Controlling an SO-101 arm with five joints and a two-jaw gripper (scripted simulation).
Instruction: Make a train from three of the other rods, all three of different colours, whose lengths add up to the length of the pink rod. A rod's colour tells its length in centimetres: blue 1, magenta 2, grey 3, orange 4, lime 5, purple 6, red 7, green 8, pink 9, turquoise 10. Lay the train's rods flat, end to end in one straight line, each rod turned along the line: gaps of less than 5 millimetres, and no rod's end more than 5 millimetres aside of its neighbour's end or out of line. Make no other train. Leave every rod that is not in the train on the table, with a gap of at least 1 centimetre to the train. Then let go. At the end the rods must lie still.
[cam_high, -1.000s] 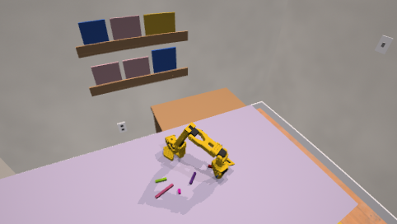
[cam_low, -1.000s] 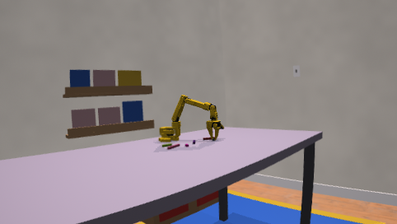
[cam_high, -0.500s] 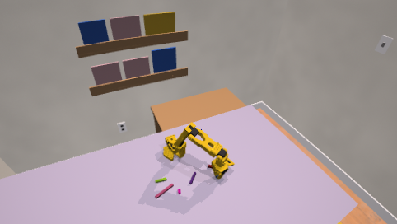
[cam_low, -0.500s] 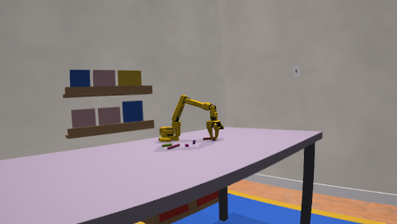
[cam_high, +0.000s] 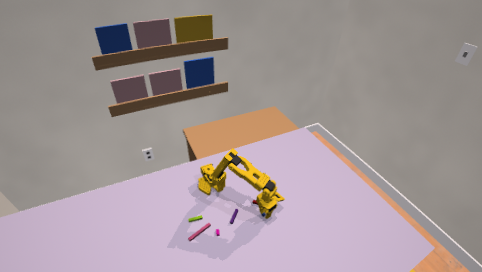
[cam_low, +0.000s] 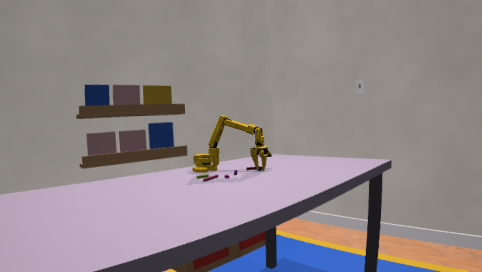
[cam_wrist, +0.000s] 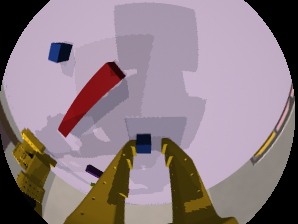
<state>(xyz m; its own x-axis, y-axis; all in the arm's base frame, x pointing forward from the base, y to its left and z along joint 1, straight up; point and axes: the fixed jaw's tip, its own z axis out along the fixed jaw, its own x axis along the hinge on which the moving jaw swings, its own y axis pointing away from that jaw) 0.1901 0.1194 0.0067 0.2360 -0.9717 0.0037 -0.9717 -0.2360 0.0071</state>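
Note:
My gripper (cam_wrist: 145, 145) is low over the table, right of the arm's base; it also shows in the top view (cam_high: 264, 214) and the exterior view (cam_low: 260, 167). Its fingers are slightly open. A small blue rod (cam_wrist: 144, 141) lies between the fingertips with a little room on each side. A red rod (cam_wrist: 92, 98) lies flat just left of it; it also shows in the top view (cam_high: 255, 202). A second blue rod (cam_wrist: 60, 51) lies beyond the red one. The pink rod (cam_high: 199, 231), lime rod (cam_high: 195, 218), magenta rod (cam_high: 217, 232) and purple rod (cam_high: 233, 216) lie further left.
The arm's base (cam_high: 209, 181) stands behind the rods. The table's right edge (cam_high: 380, 195) is well away from the gripper. A wooden cabinet (cam_high: 235, 131) stands behind the table, and shelves hang on the wall.

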